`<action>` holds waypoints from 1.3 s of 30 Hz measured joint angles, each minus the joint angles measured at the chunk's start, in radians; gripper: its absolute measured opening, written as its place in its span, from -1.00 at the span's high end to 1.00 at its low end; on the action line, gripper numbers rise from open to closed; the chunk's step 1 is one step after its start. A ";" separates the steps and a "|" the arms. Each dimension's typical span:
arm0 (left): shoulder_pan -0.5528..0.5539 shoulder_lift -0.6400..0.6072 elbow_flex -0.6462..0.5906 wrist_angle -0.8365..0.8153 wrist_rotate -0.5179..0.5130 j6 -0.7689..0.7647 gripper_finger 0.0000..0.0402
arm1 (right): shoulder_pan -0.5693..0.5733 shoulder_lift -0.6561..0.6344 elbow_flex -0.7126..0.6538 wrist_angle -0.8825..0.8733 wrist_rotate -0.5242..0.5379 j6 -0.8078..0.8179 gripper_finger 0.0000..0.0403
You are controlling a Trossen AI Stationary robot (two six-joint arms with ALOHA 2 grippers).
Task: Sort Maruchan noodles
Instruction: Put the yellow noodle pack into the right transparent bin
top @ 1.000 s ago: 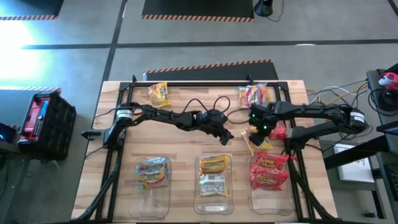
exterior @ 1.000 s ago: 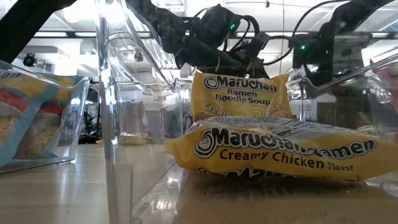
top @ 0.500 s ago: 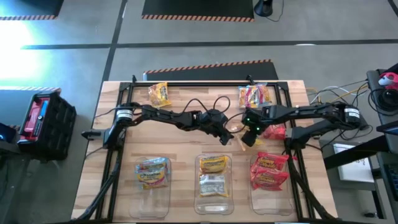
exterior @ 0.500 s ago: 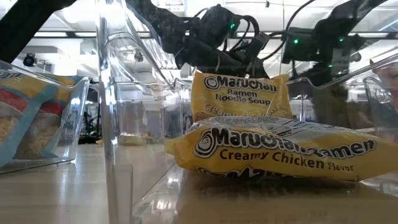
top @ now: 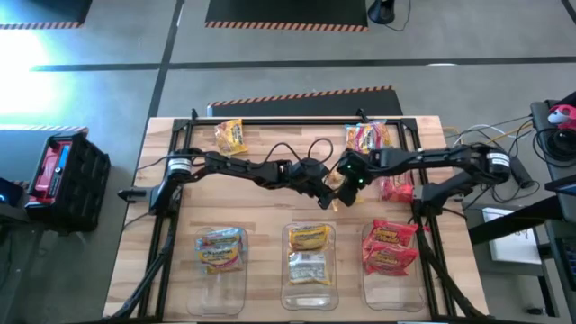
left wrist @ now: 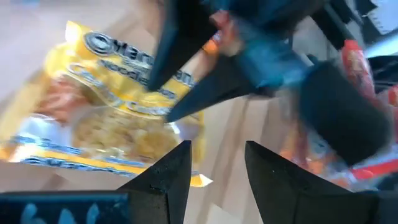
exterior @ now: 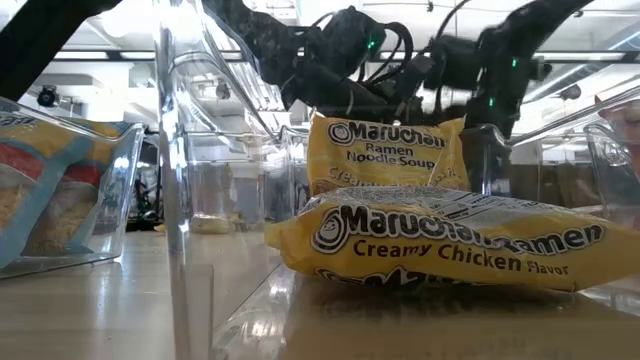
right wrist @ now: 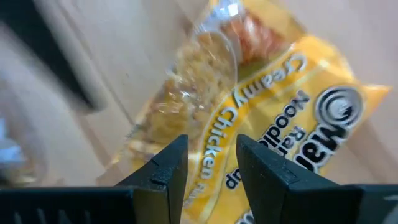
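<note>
Two dark robot arms meet over the middle of a wooden counter (top: pixel 270 211), where a yellow Creamy Chicken packet (top: pixel 335 184) lies between them. The right pincer (top: pixel 346 177) hangs directly above this packet, its fingers (right wrist: pixel 166 167) parted a little with the packet's printed face showing through the gap; whether they grip it cannot be told. The left pincer (top: pixel 326 196) sits just beside it at about 7 o'clock, fingers (left wrist: pixel 171 171) also apart and holding nothing visible, the same yellow packet (left wrist: pixel 118 118) lying ahead of them.

Along the counter's 6 o'clock edge stand three clear bins. The left bin (top: pixel 222 290) holds a pale blue packet (top: pixel 220 247), the middle bin (top: pixel 310 292) two yellow packets (top: pixel 310 252), and the right bin (top: pixel 392 290) red packets (top: pixel 390 247).

Unsorted packets remain on the far half of the counter: a yellow-orange packet (top: pixel 230 137) toward 11 o'clock, a multicoloured packet (top: pixel 367 138) toward 1 o'clock, and a red packet (top: pixel 396 189) just beside the right arm. From counter level, the two yellow packets (exterior: pixel 440 245) in the middle bin fill the foreground.
</note>
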 joint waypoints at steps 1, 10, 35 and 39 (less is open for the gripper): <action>0.001 0.000 0.000 -0.014 -0.014 0.005 0.33 | 0.000 -0.019 0.010 -0.022 0.000 -0.013 0.38; 0.034 0.015 -0.008 -0.049 -0.068 0.001 0.33 | 0.000 -0.125 0.000 -0.094 -0.006 0.037 0.39; 0.050 0.104 -0.008 -0.098 -0.130 -0.095 0.33 | 0.000 -0.113 -0.003 -0.241 0.042 0.043 0.39; 0.045 0.077 -0.003 -0.074 -0.083 -0.051 0.33 | 0.000 -0.118 -0.003 -0.270 0.041 0.042 0.39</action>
